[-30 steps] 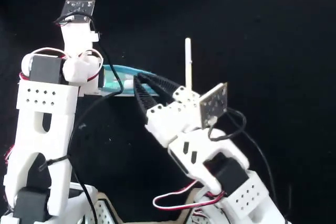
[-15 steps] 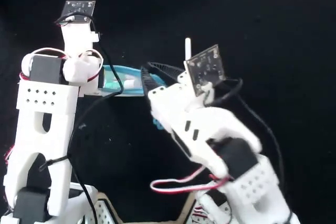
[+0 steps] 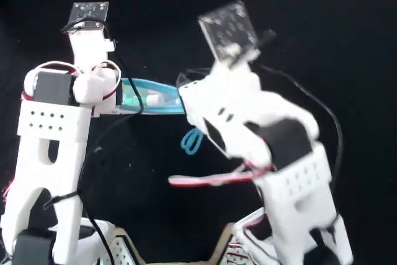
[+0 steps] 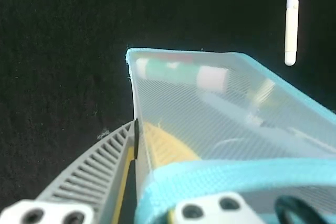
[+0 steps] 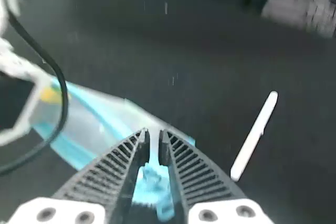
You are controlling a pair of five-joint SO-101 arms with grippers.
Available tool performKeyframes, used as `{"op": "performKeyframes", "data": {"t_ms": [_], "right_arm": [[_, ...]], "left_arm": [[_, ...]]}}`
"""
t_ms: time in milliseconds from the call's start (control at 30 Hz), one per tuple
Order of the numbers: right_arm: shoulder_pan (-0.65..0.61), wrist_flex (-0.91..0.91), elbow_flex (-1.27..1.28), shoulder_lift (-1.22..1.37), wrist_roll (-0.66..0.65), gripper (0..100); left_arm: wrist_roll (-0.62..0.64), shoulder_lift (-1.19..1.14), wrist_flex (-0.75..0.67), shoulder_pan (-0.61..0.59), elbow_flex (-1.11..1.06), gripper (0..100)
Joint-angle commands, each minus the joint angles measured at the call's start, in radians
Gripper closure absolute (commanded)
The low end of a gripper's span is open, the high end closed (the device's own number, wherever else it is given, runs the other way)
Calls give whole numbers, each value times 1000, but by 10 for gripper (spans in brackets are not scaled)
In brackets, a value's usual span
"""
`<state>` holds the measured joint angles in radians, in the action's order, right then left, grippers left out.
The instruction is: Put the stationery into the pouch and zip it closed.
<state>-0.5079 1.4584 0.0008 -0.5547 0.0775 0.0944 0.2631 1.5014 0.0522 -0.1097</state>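
1. Arms. The left arm [image 3: 49, 147] and the right arm [image 3: 279, 159] stand side by side at the near edge of the bench [image 3: 335, 60], which is covered in black.

2. Loop. Just past the arm bases, a teal loop [image 3: 191, 141] shows under the right arm's wrist, close to the end of the pouch.

3. Pouch [image 3: 152, 98]. It is made of clear mesh with teal trim. It sits between the two arms, running lengthwise from one to the other.

4. Left gripper [image 4: 137, 142]. The fingers are closed on the end of the pouch toward the left arm.
   - One ribbed finger [image 4: 100, 166] lies against the outside of the mesh wall.
   - The teal trim crosses the grip.
   - A yellow shape [image 4: 165, 148] shows through the mesh just beside that finger. It cannot be identified.

5. Contents and markings. A green-and-white stick [image 4: 181, 72] lies inside the pouch, at the end near the left fingers. Any print on it is too blurred to read.

6. Right gripper [image 5: 152, 134]. The fingers are drawn together to a narrow slit at the pouch's other end. Teal fabric lies beyond them.

7. Pen. Farthest out, a white pen [image 4: 291, 19] lies flat on the bench, outside the pouch. It lies apart from the mesh and from both sets of fingers.
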Motion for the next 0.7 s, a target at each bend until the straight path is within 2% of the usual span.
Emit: {"op": "performKeyframes", "data": {"t_ms": [0, 200, 400, 600, 667], "right_arm": [[-28, 137, -180, 81, 12, 955], [-86, 195, -200, 93, 14, 955], [-52, 112, -73, 91, 135, 953], [-46, 58, -24, 91, 146, 952], [-46, 51, -21, 93, 146, 952]], "left_arm": [[12, -60, -32, 10, -58, 970], [12, -60, -34, 10, -56, 970], [34, -9, -35, 10, -81, 970], [46, 167, -173, -28, -246, 970], [43, 209, -181, -22, -280, 970]]}}
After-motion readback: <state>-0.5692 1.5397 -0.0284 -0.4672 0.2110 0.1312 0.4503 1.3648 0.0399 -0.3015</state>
